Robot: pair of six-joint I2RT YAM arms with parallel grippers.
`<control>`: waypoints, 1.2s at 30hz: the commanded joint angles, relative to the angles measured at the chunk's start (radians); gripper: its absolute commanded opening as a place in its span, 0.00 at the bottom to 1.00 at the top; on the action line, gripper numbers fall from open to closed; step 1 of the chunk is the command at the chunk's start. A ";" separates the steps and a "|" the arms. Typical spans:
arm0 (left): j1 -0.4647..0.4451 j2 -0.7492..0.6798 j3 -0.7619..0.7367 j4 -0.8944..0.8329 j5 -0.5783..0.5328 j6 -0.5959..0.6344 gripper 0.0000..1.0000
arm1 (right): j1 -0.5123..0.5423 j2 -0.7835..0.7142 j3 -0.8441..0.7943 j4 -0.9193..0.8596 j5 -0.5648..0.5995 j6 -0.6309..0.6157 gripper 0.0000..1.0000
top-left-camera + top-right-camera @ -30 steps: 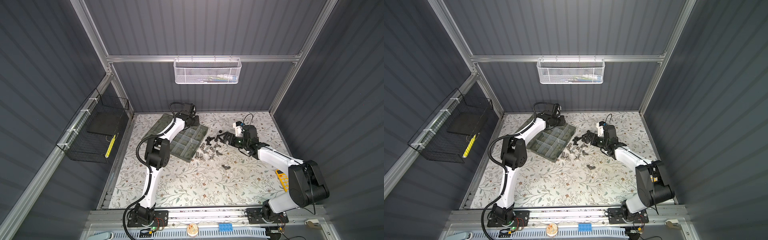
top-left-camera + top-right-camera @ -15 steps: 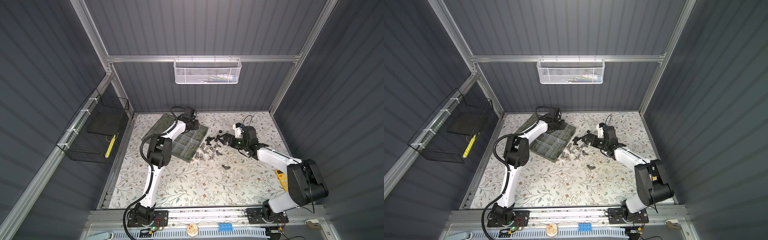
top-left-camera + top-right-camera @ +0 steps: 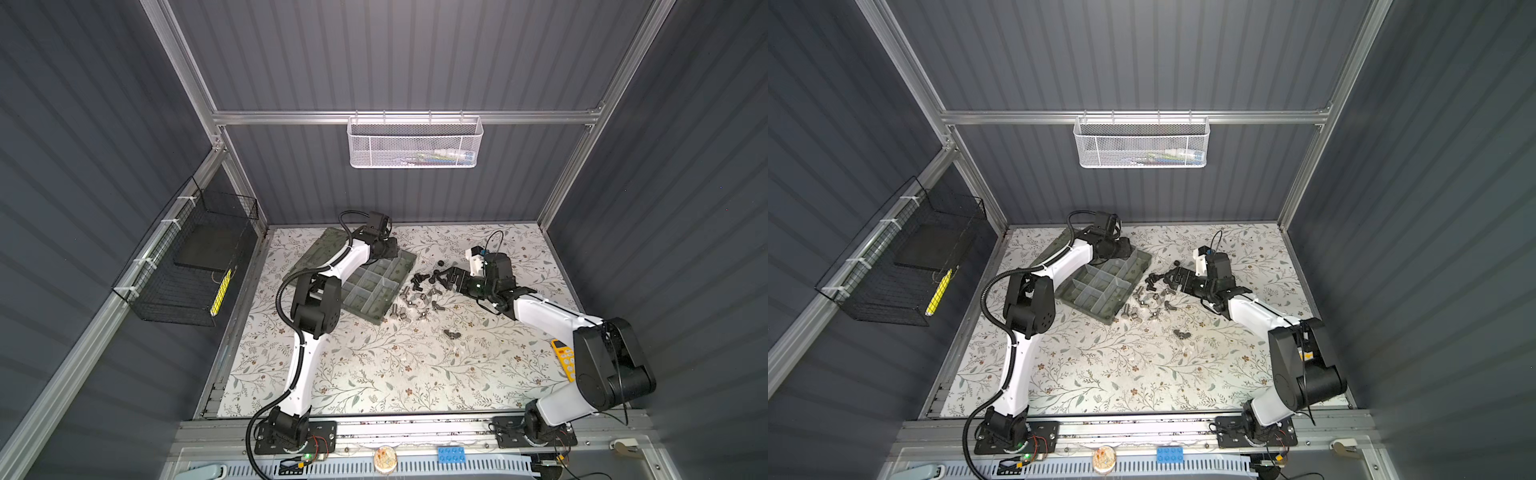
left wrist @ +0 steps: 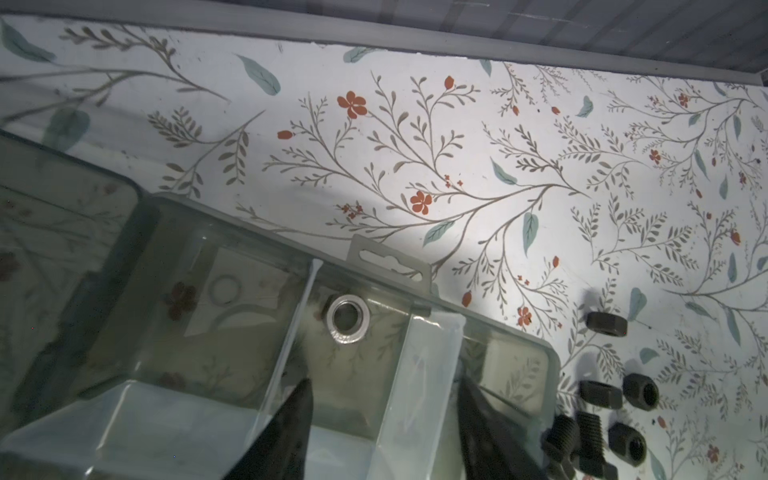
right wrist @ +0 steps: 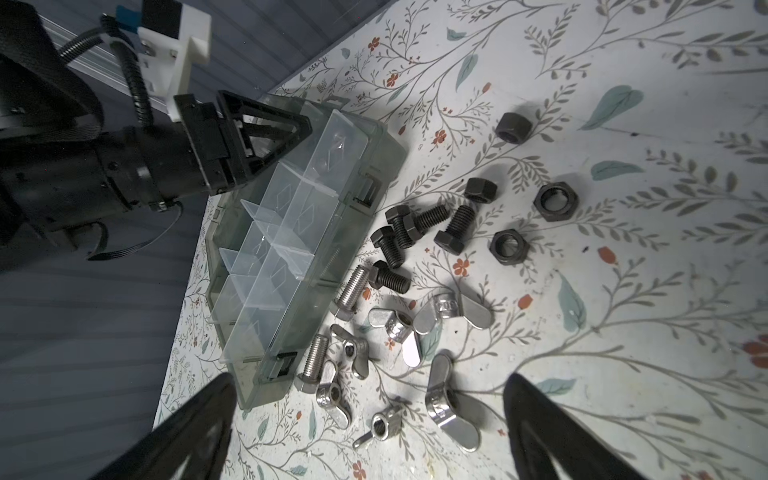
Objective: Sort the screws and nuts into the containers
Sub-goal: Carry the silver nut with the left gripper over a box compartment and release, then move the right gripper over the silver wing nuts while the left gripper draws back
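Screws [image 5: 457, 226] and nuts [image 5: 540, 199] lie mostly unsorted. In both top views the loose pile sits on the floral tabletop [image 3: 395, 374] just beside the organizer box [image 3: 365, 297], at its 3 o'clock. One stray wing nut [image 3: 451, 333] lies apart at the pile's 5 o'clock. Black pieces fill the pile's 12 o'clock half, silver ones the 6 o'clock half.

One silver nut [image 4: 347, 336] rests flat in the middle compartment [image 4: 365, 365] at the box's 12 o'clock end. The left gripper [image 4: 384, 388] hangs over that compartment, jaws parted with nothing between them, so this reads as a drop-off done. The right gripper [image 5: 370, 382] hovers above the silver half of the pile, jaws spread wide and empty.

Next, as I judge it, the right gripper must come down on a single piece. The wing nuts overlap and touch silver screws, so a black nut lying clear looks easier. The left arm should lift clear of the box walls before heading for the pile.
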 commanded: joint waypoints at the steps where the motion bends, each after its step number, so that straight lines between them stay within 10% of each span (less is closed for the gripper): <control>1: -0.015 -0.115 -0.024 -0.028 0.002 0.021 0.65 | 0.001 -0.010 0.010 -0.027 0.030 -0.012 0.99; 14: -0.047 -0.389 -0.267 0.043 0.003 0.003 0.99 | 0.002 -0.071 0.037 -0.153 0.125 -0.080 0.99; 36: -0.047 -0.765 -0.909 0.285 0.234 -0.177 1.00 | 0.156 0.033 0.074 -0.342 0.329 -0.179 0.83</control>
